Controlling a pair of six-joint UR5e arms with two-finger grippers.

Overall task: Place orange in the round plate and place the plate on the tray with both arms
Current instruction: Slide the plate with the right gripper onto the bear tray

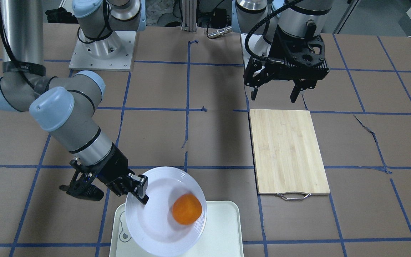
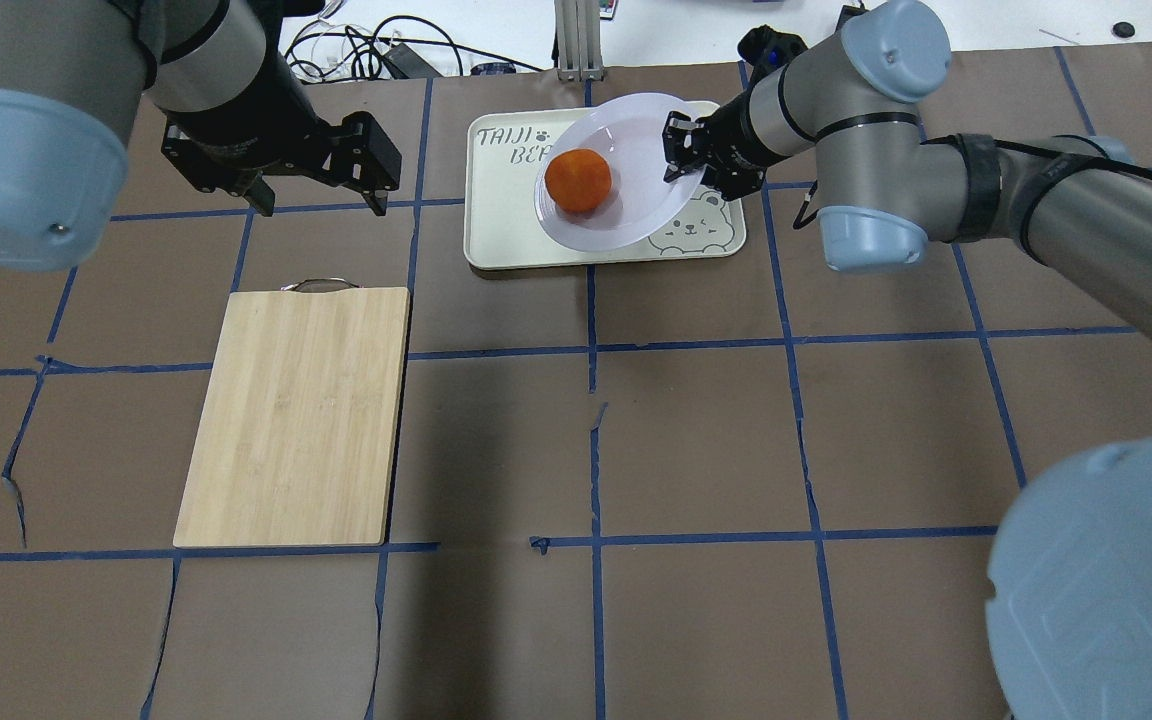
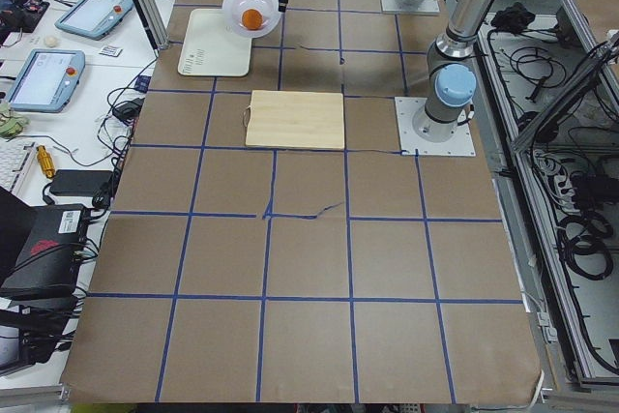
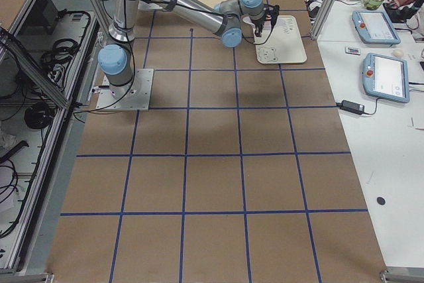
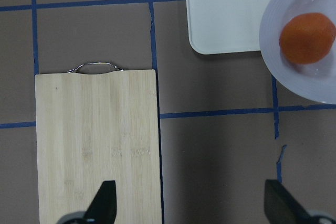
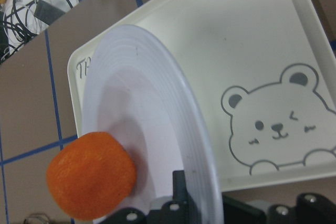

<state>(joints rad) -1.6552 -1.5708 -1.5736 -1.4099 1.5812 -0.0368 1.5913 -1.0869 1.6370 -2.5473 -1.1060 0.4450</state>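
The orange (image 1: 187, 208) lies in the round white plate (image 1: 155, 217), toward the side away from the grip. My right gripper (image 1: 139, 191) is shut on the plate's rim and holds the plate tilted above the cream tray (image 1: 223, 228). In the right wrist view the rim (image 6: 157, 119) runs between the jaws, with the orange (image 6: 92, 176) beside it and the tray's bear drawing (image 6: 273, 129) below. My left gripper (image 1: 274, 97) hangs open and empty over the table, behind the far end of the wooden cutting board (image 1: 289, 151).
The cutting board (image 2: 296, 415) with its metal handle (image 2: 318, 285) lies on the left arm's side of the tray (image 2: 506, 230). Brown paper with blue tape lines covers the table. Tablets and cables sit on the bench beyond the tray.
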